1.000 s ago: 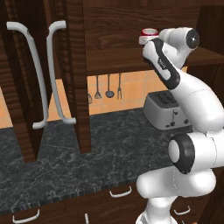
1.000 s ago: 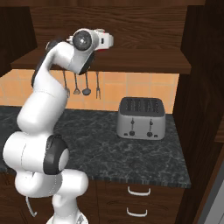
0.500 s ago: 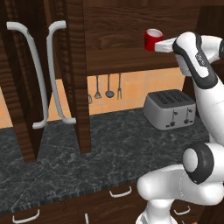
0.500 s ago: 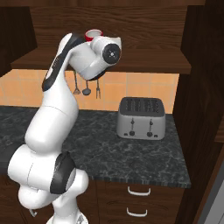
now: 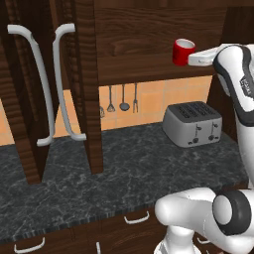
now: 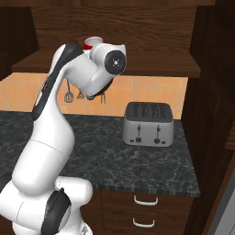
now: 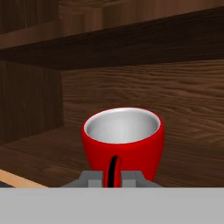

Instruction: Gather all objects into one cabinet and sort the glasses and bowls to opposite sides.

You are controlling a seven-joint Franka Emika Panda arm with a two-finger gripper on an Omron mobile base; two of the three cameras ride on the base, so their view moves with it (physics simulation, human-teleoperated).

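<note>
Gripper (image 7: 112, 177): jaws pressed together on the handle of a red cup (image 5: 182, 51), one finger on each side of it; the cup stands upright, white inside, mouth up.

Cup, position: held in the open cabinet (image 5: 144, 30), over the wooden shelf (image 7: 52, 146) and in front of the back panel. Whether its base touches the shelf, cannot tell.

Change: a second ago the hand and cup sat deeper over the shelf; the arm has since drawn back and carried the cup outward, toward the robot. Judged meaning: this cup is being taken out of this cabinet, with carrying it to another the likely step left.

Surroundings: toaster (image 5: 192, 123) on the dark counter (image 5: 119, 173) below the shelf, well apart from the cup. Utensils (image 5: 122, 97) hang on the tiled wall behind. Two open doors with curved white handles (image 5: 64, 84) stand to the left.

Obstructions: none close to the cup; the shelf edge below is the nearest thing to catch on lowering.
</note>
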